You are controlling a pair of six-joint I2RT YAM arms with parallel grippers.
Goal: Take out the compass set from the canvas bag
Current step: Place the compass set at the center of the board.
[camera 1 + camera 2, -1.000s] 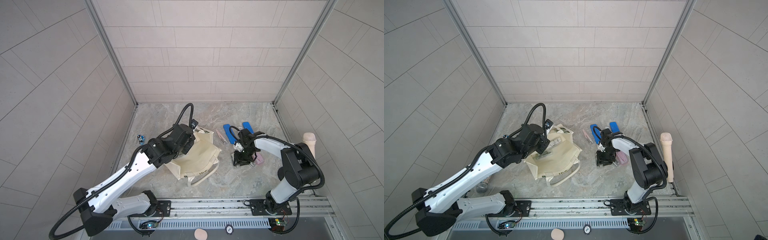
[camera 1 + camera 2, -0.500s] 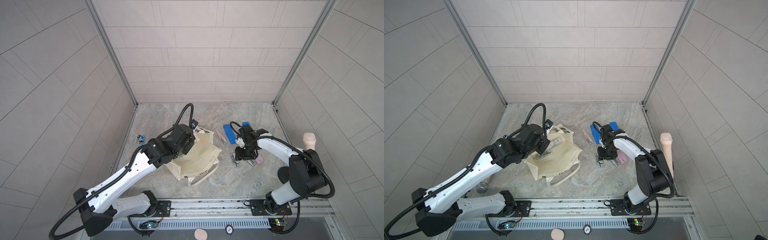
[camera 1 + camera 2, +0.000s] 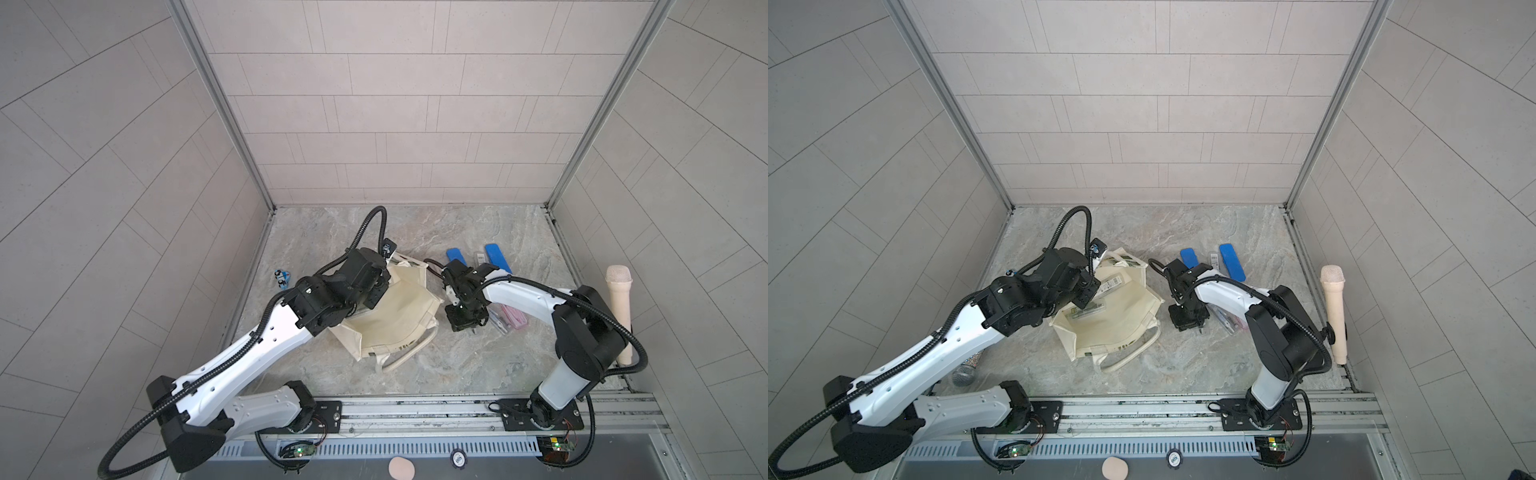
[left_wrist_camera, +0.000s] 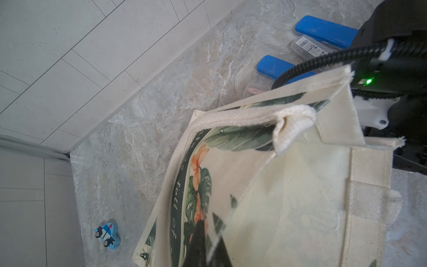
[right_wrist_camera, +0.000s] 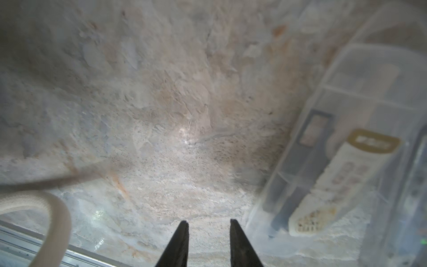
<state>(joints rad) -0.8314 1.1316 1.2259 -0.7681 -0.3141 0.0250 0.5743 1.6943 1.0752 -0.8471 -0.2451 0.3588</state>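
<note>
Moved: right gripper has shifted slightly toward the canvas bag.
Bag: mid-table, mouth held up.
Left gripper: clamped on the bag's printed wall.
Right gripper: jaws narrowly apart, empty, over bare table just beside a clear case.
</note>
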